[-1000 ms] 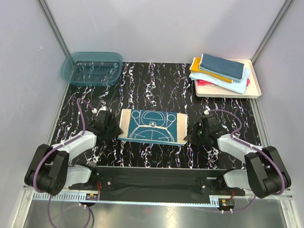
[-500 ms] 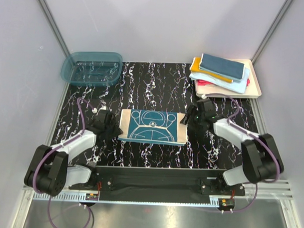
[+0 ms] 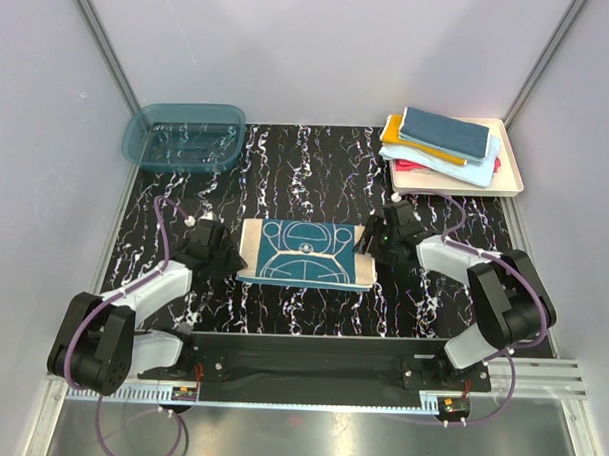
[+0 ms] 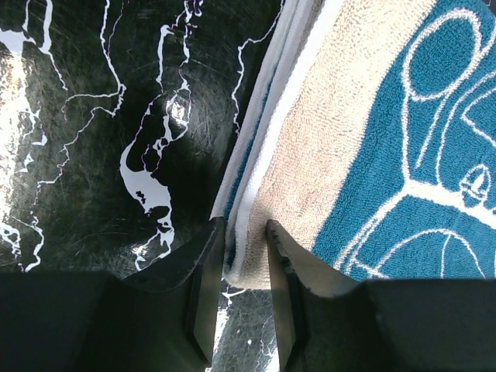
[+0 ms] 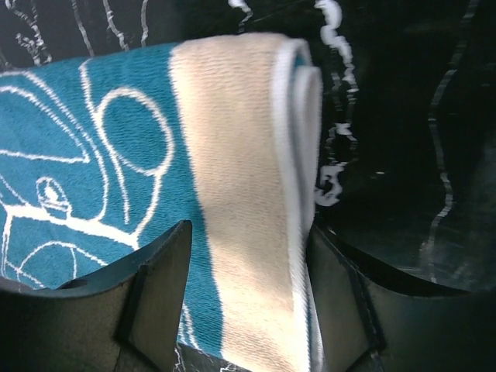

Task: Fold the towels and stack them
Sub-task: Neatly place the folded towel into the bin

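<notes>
A dark teal towel with cream border and a white cartoon outline lies folded flat at the table's middle front. My left gripper is at its left edge. In the left wrist view the gripper is closed narrowly on the layered white edge at the near corner of the towel. My right gripper is at the towel's right edge. In the right wrist view it is open wide, its fingers straddling the cream folded border of the towel. Folded towels are stacked at the back right.
The stack sits on a cream tray at the back right corner. A translucent teal basin stands at the back left. The table is black marble pattern, with grey walls on three sides.
My right gripper has moved left and away from me, from beside the towel onto its right edge. The left gripper and the towel have not moved.
</notes>
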